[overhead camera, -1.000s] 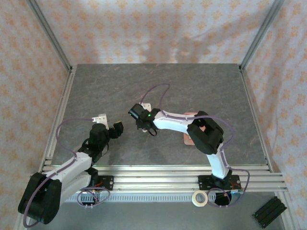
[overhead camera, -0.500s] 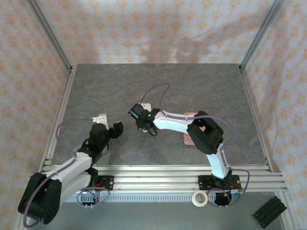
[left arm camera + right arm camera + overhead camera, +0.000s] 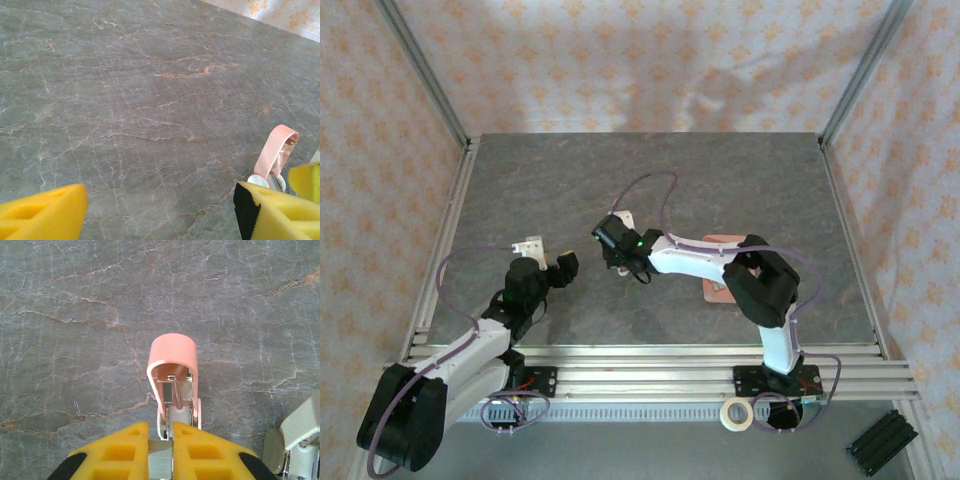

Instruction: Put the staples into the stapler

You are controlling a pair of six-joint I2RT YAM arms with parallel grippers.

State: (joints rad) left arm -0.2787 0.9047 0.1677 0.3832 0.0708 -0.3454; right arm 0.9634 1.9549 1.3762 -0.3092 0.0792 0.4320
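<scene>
top view, table [image 3: 650, 170]: a grey stone-look slab; both arms reach in from its near edge toward the middle.
top view, left gripper [image 3: 565, 266]: over the near-left part of the table, pointing at the right gripper [image 3: 606, 243], which is close beside it.
top view, pink flat thing [image 3: 717, 291]: toward the right edge, partly under the right arm. Whether it holds anything cannot be told.
left wrist view, left gripper [image 3: 161, 200]: jaws wide apart with nothing between them, only bare table underneath.
left wrist view, stapler [image 3: 276, 150]: pink, its lid raised, just past the right-hand finger.
left wrist view, staples [image 3: 195, 205]: one thin grey bit lies on the table between the fingers.
right wrist view, right gripper [image 3: 161, 435]: pinched almost together on a grey strip of staples in front of the stapler [image 3: 172, 352].
right wrist view, channel: the lid is swung up and a spring rod shows inside. No strip of staples can be made out in it.
right wrist view, staples [image 3: 77, 409]: a loose grey bit lies on the table left of the stapler, apart from it.
progress: the stapler is open, but loading looks not yet done. A strip has yet to go into the channel, and then the lid must be closed.
</scene>
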